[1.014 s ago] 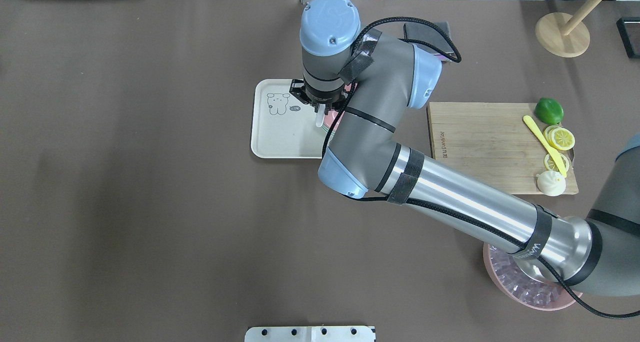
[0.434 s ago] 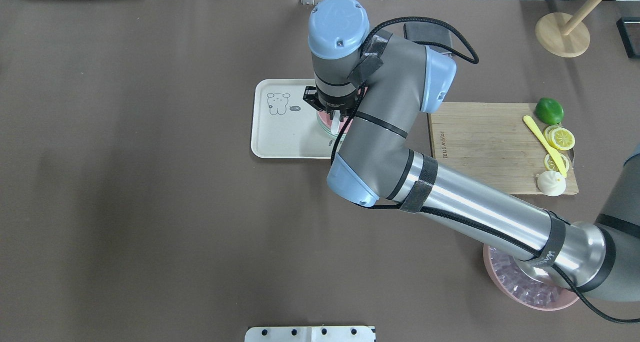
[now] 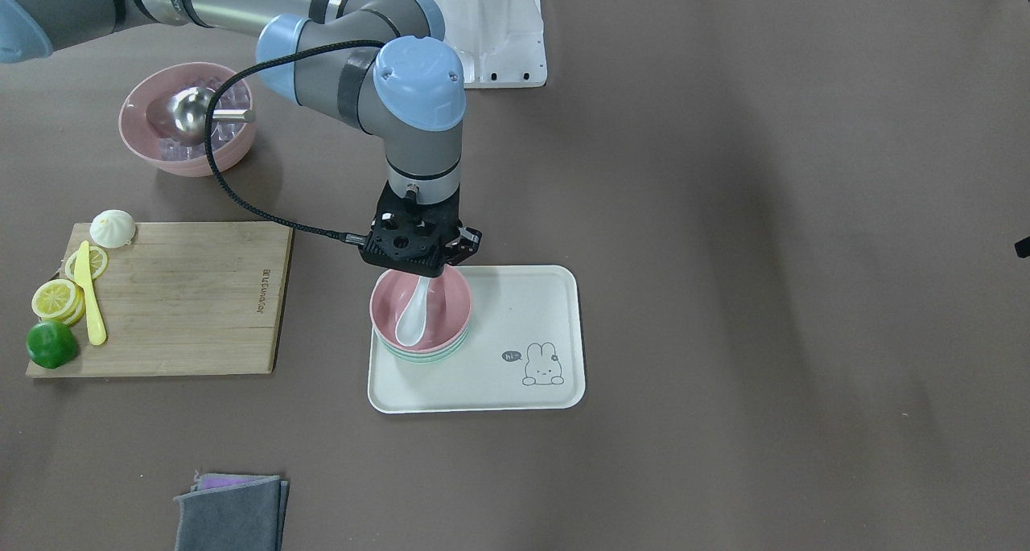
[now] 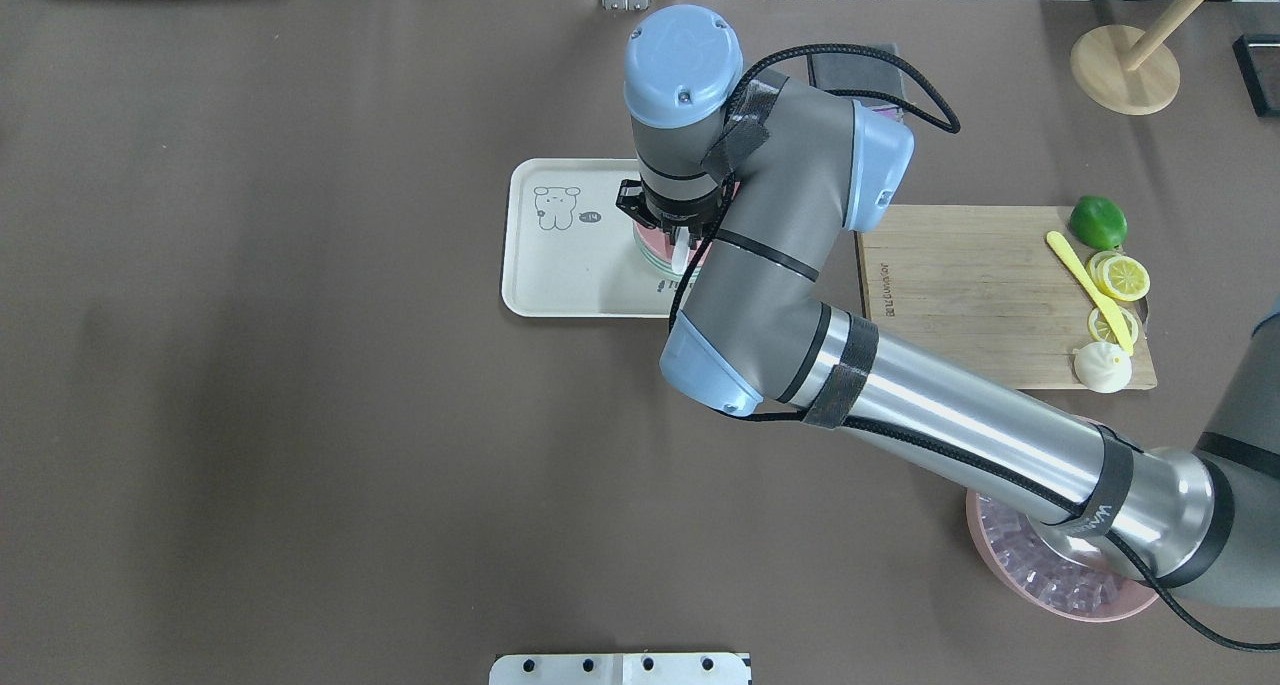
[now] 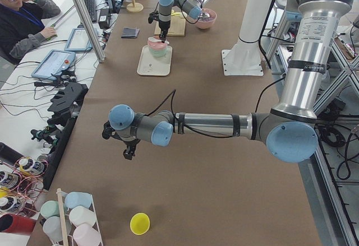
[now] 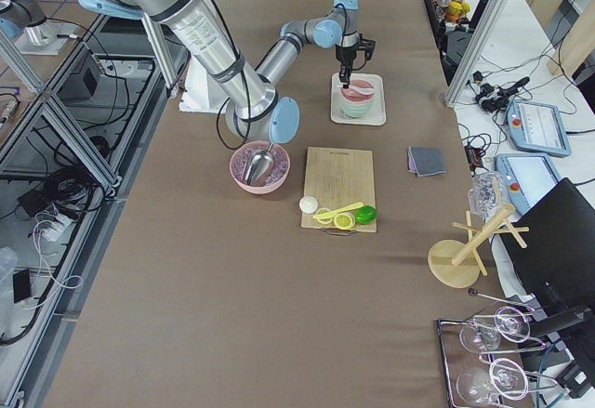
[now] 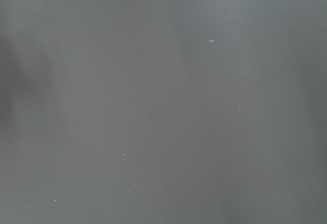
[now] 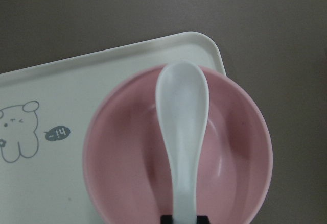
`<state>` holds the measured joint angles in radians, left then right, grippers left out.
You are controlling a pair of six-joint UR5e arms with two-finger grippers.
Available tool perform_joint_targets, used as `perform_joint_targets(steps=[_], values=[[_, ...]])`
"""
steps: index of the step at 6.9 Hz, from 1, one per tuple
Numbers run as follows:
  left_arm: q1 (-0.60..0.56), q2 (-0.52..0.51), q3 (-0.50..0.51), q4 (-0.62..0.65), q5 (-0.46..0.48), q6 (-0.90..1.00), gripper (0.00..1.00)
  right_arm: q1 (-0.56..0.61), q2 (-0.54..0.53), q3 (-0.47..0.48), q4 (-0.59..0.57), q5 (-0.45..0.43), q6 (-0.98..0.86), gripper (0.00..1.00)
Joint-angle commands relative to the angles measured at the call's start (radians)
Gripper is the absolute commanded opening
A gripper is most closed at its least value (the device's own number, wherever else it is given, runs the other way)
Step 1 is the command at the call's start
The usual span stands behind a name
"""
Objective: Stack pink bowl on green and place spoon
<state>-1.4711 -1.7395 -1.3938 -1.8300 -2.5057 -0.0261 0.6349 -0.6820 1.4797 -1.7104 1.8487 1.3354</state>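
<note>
The pink bowl sits nested in the green bowl on the left part of the white tray. My right gripper is right above the bowls and is shut on the handle of the white spoon. The spoon's scoop end hangs down into the pink bowl. The right wrist view shows the spoon over the pink bowl and the tray. My left gripper is far off over bare table. I cannot tell whether it is open or shut.
A wooden cutting board with a lime, lemon slices, a yellow knife and a garlic bulb lies beside the tray. A pink bowl of ice with a metal scoop stands behind it. Grey cloths lie near the table's front.
My right gripper has carried the spoon a little sideways over the stacked bowls. The left arm does not show in the earlier frames.
</note>
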Motion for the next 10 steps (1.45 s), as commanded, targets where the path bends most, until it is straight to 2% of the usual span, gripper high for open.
perform_joint_targets(steps=[1,2,4,6,7,8,9,10], values=[[0.0,0.0,-0.001,0.0,0.001,0.0,0.99,-0.006,-0.02,-0.001,0.044,-0.008,-0.012,0.58],[0.0,0.0,-0.001,0.0,0.001,0.0,0.99,-0.027,-0.025,-0.002,0.047,-0.084,-0.022,0.97],[-0.003,0.012,0.001,0.0,0.002,0.002,0.99,-0.035,-0.033,-0.002,0.048,-0.097,-0.021,0.99],[-0.009,0.052,-0.033,0.006,0.037,0.009,0.99,0.032,-0.051,0.004,0.048,-0.063,-0.041,1.0],[-0.024,0.099,-0.087,0.071,0.053,0.018,0.99,0.093,-0.069,0.011,0.048,0.013,-0.103,1.0],[-0.044,0.141,-0.165,0.175,0.085,0.131,0.99,0.151,-0.092,0.023,0.048,0.079,-0.184,1.0],[-0.093,0.138,-0.248,0.35,0.129,0.24,0.99,0.202,-0.12,0.04,0.048,0.11,-0.229,1.0],[-0.133,0.138,-0.324,0.497,0.171,0.323,0.99,0.286,-0.166,0.065,0.048,0.177,-0.343,1.0]])
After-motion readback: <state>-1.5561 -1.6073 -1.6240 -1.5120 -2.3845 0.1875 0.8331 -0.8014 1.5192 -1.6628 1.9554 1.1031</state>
